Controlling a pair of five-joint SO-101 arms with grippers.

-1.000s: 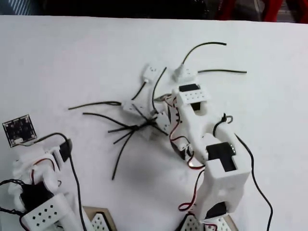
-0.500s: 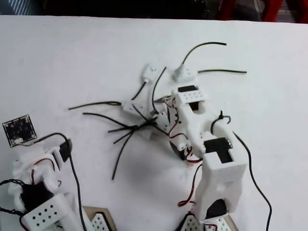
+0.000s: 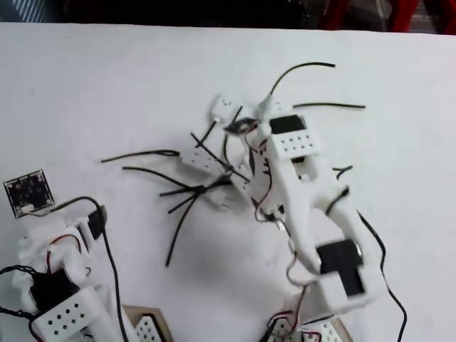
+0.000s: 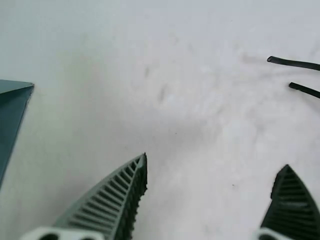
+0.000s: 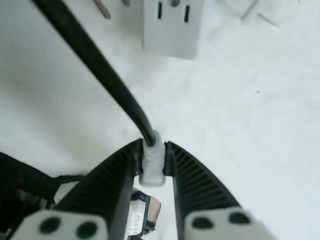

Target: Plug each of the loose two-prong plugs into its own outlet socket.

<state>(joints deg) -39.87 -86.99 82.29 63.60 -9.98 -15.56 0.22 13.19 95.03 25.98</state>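
My right gripper (image 5: 152, 162) is shut on a small white two-prong plug (image 5: 151, 160), whose black cord (image 5: 95, 62) trails off to the side. Just ahead of it lies a white outlet socket (image 5: 172, 25), slots facing up. In the high view the right gripper (image 3: 239, 128) holds that plug beside the outlet socket (image 3: 226, 107); a second socket (image 3: 269, 107) lies to its right. More white plugs (image 3: 198, 161) with black cords lie tangled mid-table. My left gripper (image 4: 215, 170) hangs open over bare table near two cord ends (image 4: 292, 62).
The dark square board (image 3: 28, 192) at the table's left edge is the left arm's own wrist camera. Loose black cords (image 3: 139, 154) spread left of the tangle. The right arm's cable (image 3: 381, 271) hangs at the right.
The right arm has stretched farther across the table and shifted slightly right, carrying the plug and its cord out of the tangle to the outlet. The left arm has kept still.
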